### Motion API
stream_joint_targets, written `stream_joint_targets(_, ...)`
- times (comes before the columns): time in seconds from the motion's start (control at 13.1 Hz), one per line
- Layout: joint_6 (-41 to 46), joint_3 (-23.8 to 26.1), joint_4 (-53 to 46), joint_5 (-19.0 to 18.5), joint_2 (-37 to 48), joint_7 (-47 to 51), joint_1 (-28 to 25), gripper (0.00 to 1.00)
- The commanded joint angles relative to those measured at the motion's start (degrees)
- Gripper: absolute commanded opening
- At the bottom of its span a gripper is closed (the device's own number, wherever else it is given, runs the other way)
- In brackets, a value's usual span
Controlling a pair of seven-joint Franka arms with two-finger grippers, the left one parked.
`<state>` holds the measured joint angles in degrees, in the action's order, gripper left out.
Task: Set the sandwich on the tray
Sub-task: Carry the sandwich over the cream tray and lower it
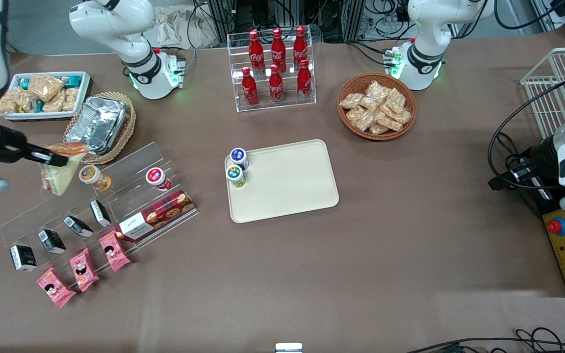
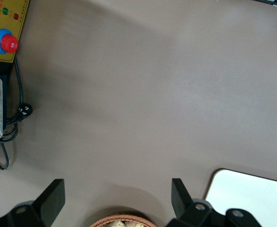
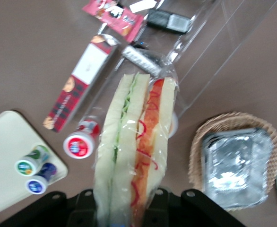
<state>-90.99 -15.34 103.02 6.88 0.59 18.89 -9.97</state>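
Observation:
The wrapped wedge sandwich [image 1: 62, 169] hangs from my right gripper [image 1: 59, 158], lifted above the clear acrylic shelf at the working arm's end of the table. In the right wrist view the sandwich [image 3: 136, 146] fills the middle, pale bread with green and red-orange filling, and the gripper [image 3: 124, 213] is shut on its wide end. The cream-beige tray [image 1: 287, 184] lies flat at the table's middle, well off toward the parked arm from the gripper; it also shows in the right wrist view [image 3: 4, 156]. Two small capped cups [image 1: 237, 166] stand on the tray's corner.
A wicker basket of foil containers [image 1: 100, 125] and a white tub of snack packets [image 1: 42, 94] lie close by the gripper. The acrylic shelf [image 1: 115, 196] holds cups, a biscuit box and small cartons, with pink snacks in front. A cola rack [image 1: 275, 66] and a snack basket [image 1: 376, 107] stand farther back.

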Motion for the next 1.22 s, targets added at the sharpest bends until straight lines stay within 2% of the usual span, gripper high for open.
stream_joint_targets(0.0, 2.05, 3.19, -2.03, 1.99, -0.50, 11.82, -2.15, 0.00)
stream_joint_targets(0.23, -0.05, 7.93, -2.03, 6.46, -1.29, 24.92, -3.55, 0.00)
stream_joint_targets(0.53, -8.30, 13.04, -2.03, 6.65, -5.68, 46.09, -10.13, 0.00)
stream_joint_targets(0.92, -26.65, 13.05, -2.12, 4.20, -16.39, 68.70, -24.37, 0.00)
stream_joint_targets(1.15, -36.51, 13.05, -2.64, 1.56, -23.07, 76.62, -28.95, 0.00)
